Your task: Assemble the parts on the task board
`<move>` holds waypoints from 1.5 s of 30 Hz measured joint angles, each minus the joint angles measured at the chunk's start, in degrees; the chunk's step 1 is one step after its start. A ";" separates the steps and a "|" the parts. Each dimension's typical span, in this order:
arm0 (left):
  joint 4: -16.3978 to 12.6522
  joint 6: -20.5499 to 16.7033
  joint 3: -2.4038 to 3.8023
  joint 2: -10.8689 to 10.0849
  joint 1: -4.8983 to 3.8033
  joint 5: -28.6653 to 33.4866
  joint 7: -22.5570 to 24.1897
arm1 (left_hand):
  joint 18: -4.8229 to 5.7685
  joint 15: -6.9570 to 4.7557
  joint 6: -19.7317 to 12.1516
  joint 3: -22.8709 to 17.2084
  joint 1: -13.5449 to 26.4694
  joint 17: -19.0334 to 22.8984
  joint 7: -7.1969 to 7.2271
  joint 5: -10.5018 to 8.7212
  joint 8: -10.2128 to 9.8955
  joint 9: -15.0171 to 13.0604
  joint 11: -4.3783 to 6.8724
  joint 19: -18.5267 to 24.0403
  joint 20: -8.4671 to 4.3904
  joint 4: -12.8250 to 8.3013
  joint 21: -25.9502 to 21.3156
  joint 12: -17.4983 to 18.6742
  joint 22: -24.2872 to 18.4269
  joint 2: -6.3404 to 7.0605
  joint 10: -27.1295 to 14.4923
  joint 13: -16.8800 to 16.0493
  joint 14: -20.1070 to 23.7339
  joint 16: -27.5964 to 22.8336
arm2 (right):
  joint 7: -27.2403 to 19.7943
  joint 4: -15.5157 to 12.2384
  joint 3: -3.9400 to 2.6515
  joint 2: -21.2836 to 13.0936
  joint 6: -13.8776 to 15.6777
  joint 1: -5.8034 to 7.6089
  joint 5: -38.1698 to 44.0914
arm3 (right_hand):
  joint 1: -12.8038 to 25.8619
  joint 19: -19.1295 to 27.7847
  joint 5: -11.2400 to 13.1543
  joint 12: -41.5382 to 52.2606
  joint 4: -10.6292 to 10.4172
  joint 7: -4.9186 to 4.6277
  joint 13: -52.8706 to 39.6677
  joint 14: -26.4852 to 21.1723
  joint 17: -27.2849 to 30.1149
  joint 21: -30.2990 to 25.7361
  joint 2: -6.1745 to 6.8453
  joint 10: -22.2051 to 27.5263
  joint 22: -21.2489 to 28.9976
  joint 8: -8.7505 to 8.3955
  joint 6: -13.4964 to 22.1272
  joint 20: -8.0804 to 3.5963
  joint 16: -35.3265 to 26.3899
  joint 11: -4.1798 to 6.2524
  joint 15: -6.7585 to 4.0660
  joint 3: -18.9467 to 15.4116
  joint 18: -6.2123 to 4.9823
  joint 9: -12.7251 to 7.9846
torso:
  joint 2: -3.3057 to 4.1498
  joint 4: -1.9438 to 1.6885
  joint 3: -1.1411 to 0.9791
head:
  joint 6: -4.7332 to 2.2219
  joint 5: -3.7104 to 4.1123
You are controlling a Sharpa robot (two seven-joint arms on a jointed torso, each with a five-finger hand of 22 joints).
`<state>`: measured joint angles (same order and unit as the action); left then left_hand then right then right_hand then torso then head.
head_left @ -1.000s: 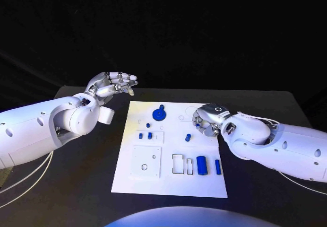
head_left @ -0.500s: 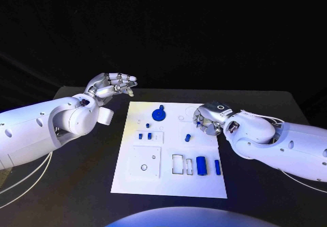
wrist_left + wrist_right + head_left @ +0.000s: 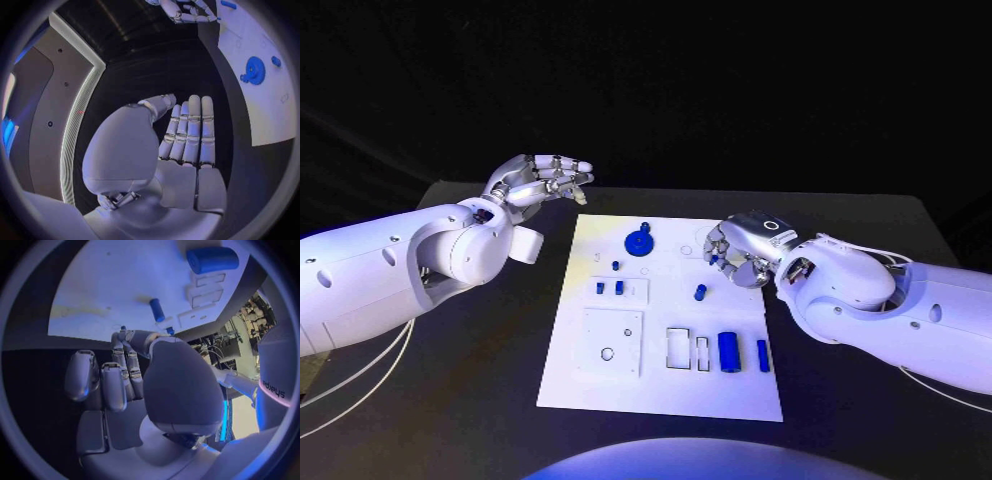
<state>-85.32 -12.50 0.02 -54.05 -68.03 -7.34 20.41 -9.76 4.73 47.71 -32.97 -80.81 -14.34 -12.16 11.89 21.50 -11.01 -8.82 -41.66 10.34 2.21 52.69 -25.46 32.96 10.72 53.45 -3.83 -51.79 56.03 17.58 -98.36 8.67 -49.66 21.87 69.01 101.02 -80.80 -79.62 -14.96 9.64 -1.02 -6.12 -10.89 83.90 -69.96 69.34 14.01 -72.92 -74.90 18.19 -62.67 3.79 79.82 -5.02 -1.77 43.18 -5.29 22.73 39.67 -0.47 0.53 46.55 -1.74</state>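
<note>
The white task board [image 3: 661, 385] lies in the middle of the table. On it are a blue gear [image 3: 639, 243], a small blue peg [image 3: 700, 292] and two blue cylinders [image 3: 730, 352] near its right edge. My right hand [image 3: 737, 250] hovers over the board's far right part with its fingers curled in. A small blue part [image 3: 715, 259] shows at its fingertips, pinched there. In the right wrist view the peg [image 3: 156, 310] and a cylinder [image 3: 212, 259] lie beyond the curled fingers [image 3: 115, 380]. My left hand [image 3: 538, 180] hangs raised past the board's far left corner and holds nothing, fingers straight in the left wrist view [image 3: 187, 135].
The black table [image 3: 473, 400] runs around the board on all sides. A square white plate [image 3: 610, 342] and two rectangular slots [image 3: 678, 346] sit on the board's near half. The gear [image 3: 254, 70] also appears in the left wrist view.
My right hand has risen slightly, and the small blue part still shows at its fingertips. The left hand has not moved.
</note>
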 measured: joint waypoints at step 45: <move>0.66 0.50 -0.13 2.10 0.00 -0.06 -0.76 | 0.00 0.00 -0.42 -0.01 0.18 0.10 0.01 0.00 -0.23 0.05 -0.20 0.00 0.00 0.00 -0.38 0.20 -0.22 0.18 -0.21 0.00 0.00 0.01 | -3.76 0.51 0.25 14.16 1.15 -7.52 -3.45 | 0.30 0.00 10.99 -0.84 0.57 -0.06 -0.12 0.14 0.40 -0.78 -1.50 -0.19 -0.03 0.14 -0.13 0.00 0.00 -0.18 -0.49 -0.25 0.00 0.49 | -0.01 -0.02 0.03 | 2.24 -6.32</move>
<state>-84.66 -12.00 -0.11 -51.95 -68.04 -7.40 19.66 -9.76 4.73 47.29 -32.97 -80.63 -14.25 -12.15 11.89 21.27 -10.96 -9.02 -41.67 10.34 2.21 52.31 -25.25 32.74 10.90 53.24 -3.83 -51.79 56.04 13.82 -97.85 8.92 -35.50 23.02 61.48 97.57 -80.50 -79.61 -3.97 8.80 -0.45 -6.18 -11.01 84.04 -69.55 68.56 12.51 -73.11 -74.93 18.33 -62.80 3.79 79.82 -5.21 -2.26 42.93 -5.29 23.22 39.66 -0.49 0.56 48.79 -8.06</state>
